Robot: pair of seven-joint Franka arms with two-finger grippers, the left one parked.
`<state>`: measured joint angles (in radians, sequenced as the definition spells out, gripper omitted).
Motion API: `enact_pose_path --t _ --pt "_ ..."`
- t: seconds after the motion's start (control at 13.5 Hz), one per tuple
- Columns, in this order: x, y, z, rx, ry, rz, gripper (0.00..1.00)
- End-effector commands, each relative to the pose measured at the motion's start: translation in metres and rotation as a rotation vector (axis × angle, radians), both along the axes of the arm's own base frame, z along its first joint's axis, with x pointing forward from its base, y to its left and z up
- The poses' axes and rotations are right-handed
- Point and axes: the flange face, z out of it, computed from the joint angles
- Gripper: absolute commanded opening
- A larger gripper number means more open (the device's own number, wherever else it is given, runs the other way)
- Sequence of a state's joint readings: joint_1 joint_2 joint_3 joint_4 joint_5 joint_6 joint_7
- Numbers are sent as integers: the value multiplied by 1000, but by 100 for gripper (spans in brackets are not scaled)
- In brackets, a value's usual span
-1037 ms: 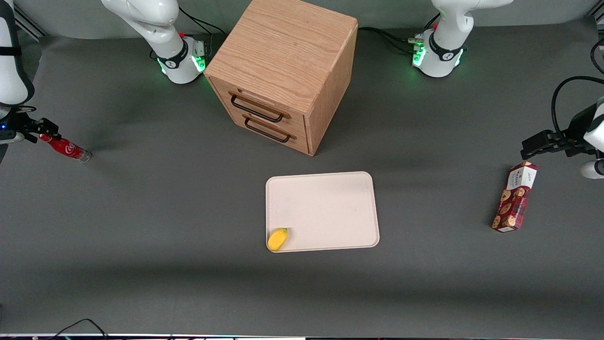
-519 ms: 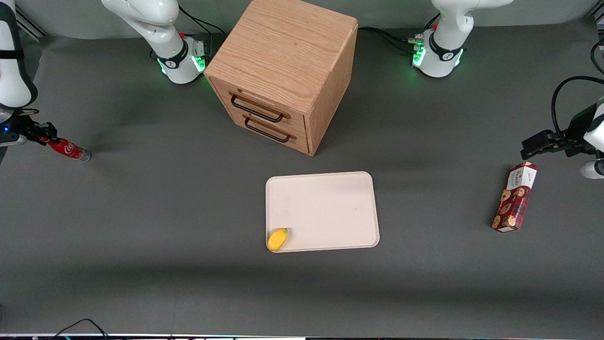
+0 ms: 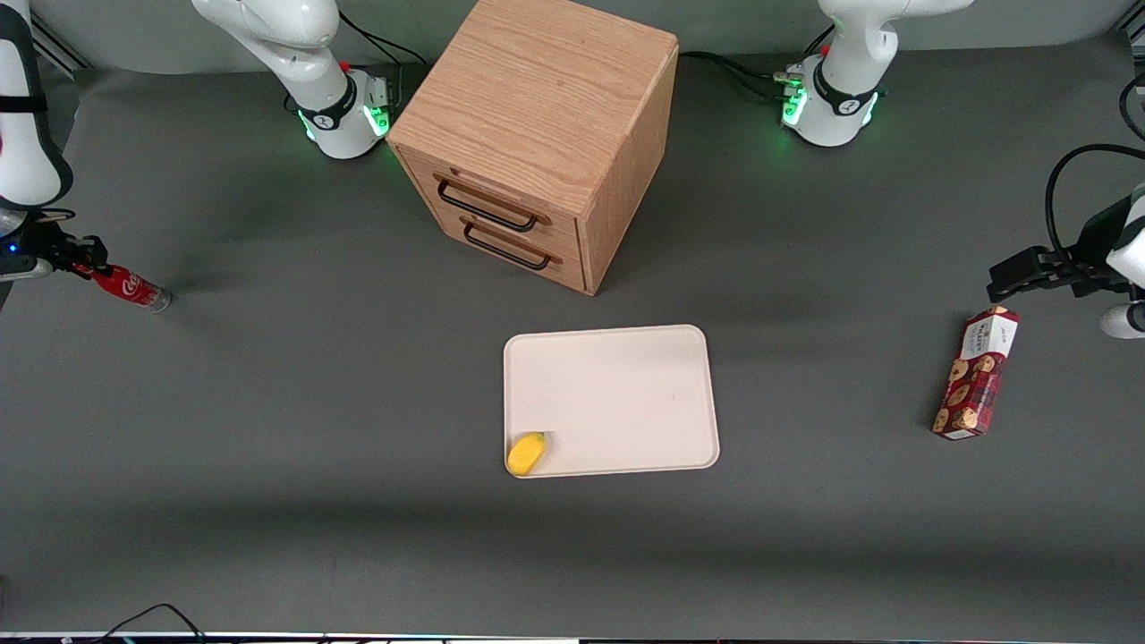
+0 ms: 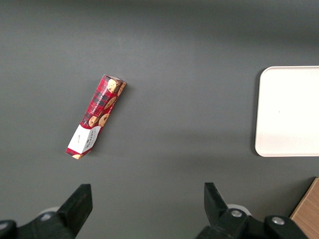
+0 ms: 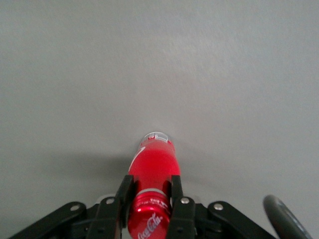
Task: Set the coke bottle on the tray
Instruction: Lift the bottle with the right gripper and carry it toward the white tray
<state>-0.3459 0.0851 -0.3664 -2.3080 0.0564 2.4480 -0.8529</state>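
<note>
The coke bottle (image 3: 131, 286) is a slim red bottle with white script, upright, its clear base touching the table at the working arm's end. My gripper (image 3: 79, 259) is shut on its capped neck. In the right wrist view the black fingers (image 5: 124, 191) press both sides of the coke bottle (image 5: 152, 164), with the gripper (image 5: 149, 193) centred on the neck. The cream-white tray (image 3: 626, 385) lies flat mid-table, nearer the front camera than the cabinet and well apart from the bottle. One end of the tray (image 4: 294, 109) also shows in the left wrist view.
A small yellow object (image 3: 526, 453) sits in the tray's near corner. A wooden drawer cabinet (image 3: 537, 125) stands farther from the camera than the tray. A red cookie box (image 3: 977, 371) (image 4: 97, 115) lies toward the parked arm's end.
The gripper has closed on the bottle, and its fingers now cover the cap. The bottle has shifted slightly with it, base still on the table.
</note>
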Motion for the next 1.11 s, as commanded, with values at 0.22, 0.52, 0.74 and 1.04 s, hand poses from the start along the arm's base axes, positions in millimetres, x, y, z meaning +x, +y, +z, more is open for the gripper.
enact_pose_path --t 0.22,0.52,0.74,1.04 --pt "85 37 129 7 51 -22 0" --pt "142 126 233 -48 112 -85 0" --pt "169 236 285 -52 138 -163 0" --pt "186 397 299 -30 134 -315 0"
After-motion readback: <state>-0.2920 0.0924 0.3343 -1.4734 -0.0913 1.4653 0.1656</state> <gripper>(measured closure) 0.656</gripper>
